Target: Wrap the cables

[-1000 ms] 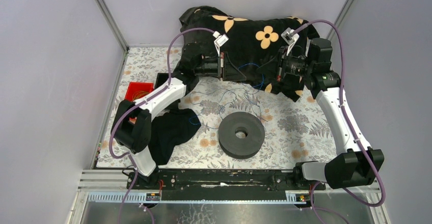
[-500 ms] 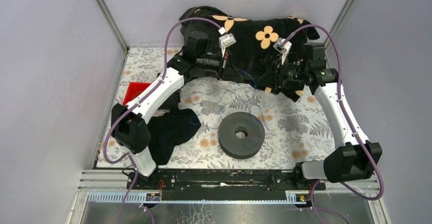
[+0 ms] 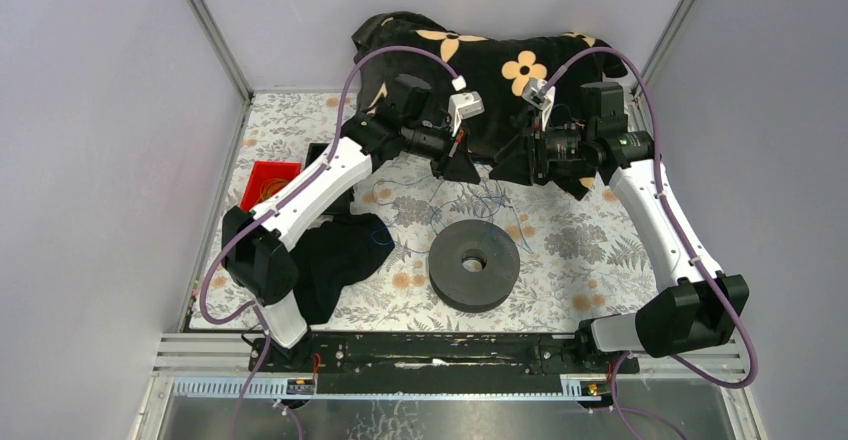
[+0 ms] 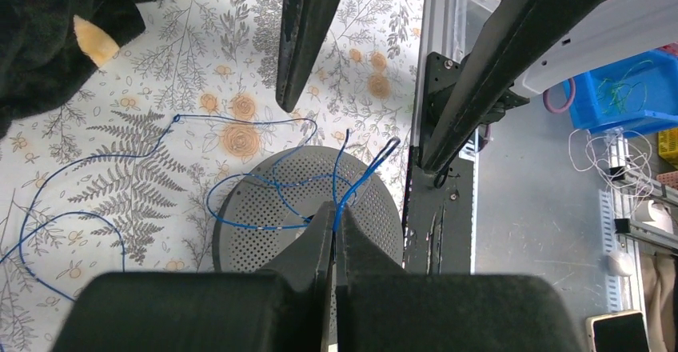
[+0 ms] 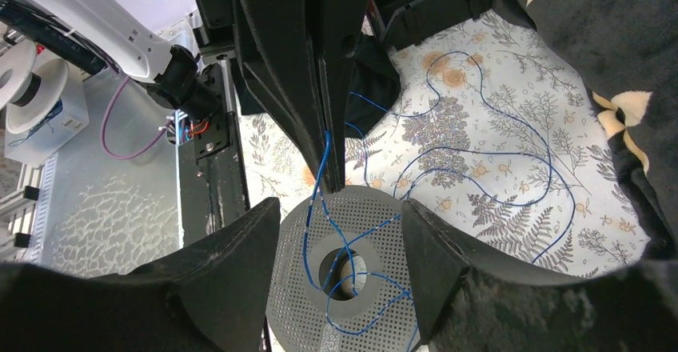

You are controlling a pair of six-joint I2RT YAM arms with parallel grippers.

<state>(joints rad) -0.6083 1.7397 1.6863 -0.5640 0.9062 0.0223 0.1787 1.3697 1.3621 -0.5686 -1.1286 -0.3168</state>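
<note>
While its two fingers press flat together, the left gripper (image 4: pixel 334 212) clamps a bunch of the thin blue cables (image 4: pixel 361 178). A short loop and a loose end poke out past the tips. Seen from the right wrist, the strands drop from those clenched tips onto the black spool (image 5: pixel 300 288), where they cross its perforated face and its centre hole in loose curls.

The right gripper (image 5: pixel 340 208) faces the left one at close range. Its jaws are spread wide and it holds nothing; the spool and the strands show in the gap between its fingers.

Further out, more of the cables trail in wide bends over the floral table cover (image 3: pixel 570 240), between the spool and the black flowered blanket (image 3: pixel 500 70) heaped at the far edge. From above, the spool lies flat near the middle of the cover, on the near side of both grippers. A crumpled black cloth (image 3: pixel 335 255) sits to the left of the spool. A red tray (image 3: pixel 268 180) lies beyond it, close to the left arm.
</note>
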